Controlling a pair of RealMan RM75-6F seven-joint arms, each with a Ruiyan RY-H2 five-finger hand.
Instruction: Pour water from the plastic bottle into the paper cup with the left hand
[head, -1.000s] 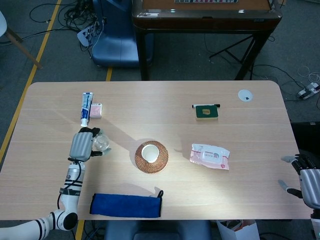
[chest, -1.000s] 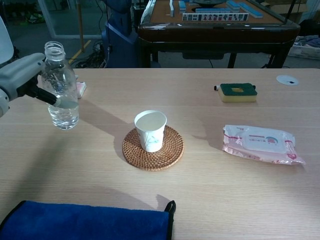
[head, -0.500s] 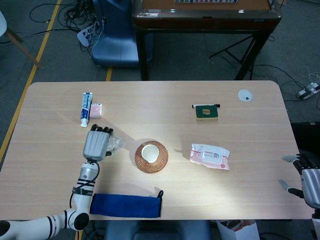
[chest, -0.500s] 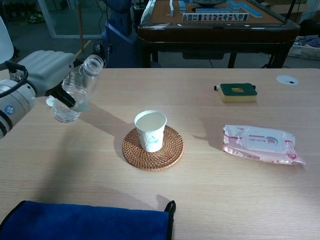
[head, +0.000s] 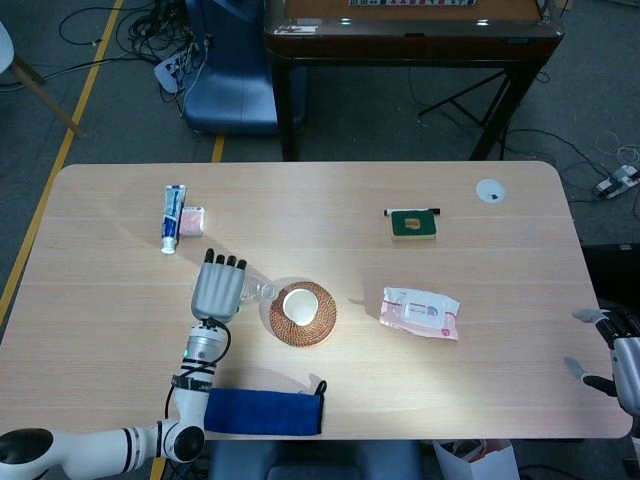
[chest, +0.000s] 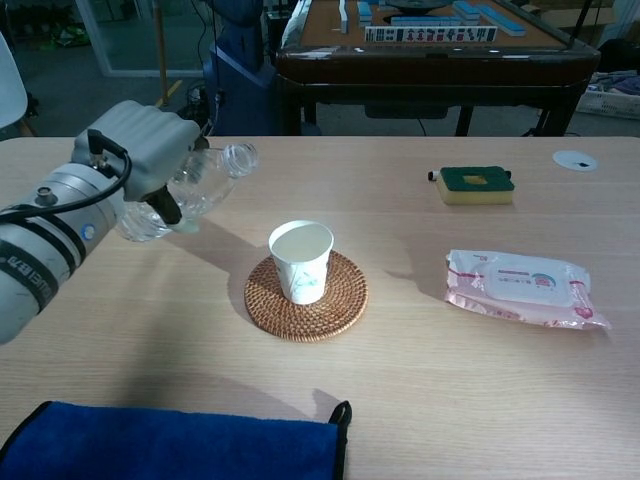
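Note:
My left hand (chest: 140, 155) (head: 218, 288) grips a clear plastic bottle (chest: 200, 188) and holds it in the air, tilted about halfway. Its open neck (chest: 240, 156) points right, toward the paper cup (chest: 301, 260) (head: 299, 304), and stops short of the rim. The cup stands upright on a round woven coaster (chest: 306, 295) (head: 300, 314). I see no water stream between bottle and cup. In the head view the bottle (head: 254, 292) is mostly hidden under the hand. My right hand (head: 624, 362) hangs at the table's right edge with fingers apart, holding nothing.
A blue cloth (chest: 170, 443) (head: 262, 411) lies at the near edge. A wet-wipes pack (chest: 520, 287) sits right of the coaster, a green sponge with a pen (chest: 476, 184) behind it. A toothpaste tube (head: 172, 217) and small pink box (head: 192, 220) lie at the far left.
My left hand has carried the bottle right, toward the cup, and tipped it from upright to about halfway over. The right hand has stayed put.

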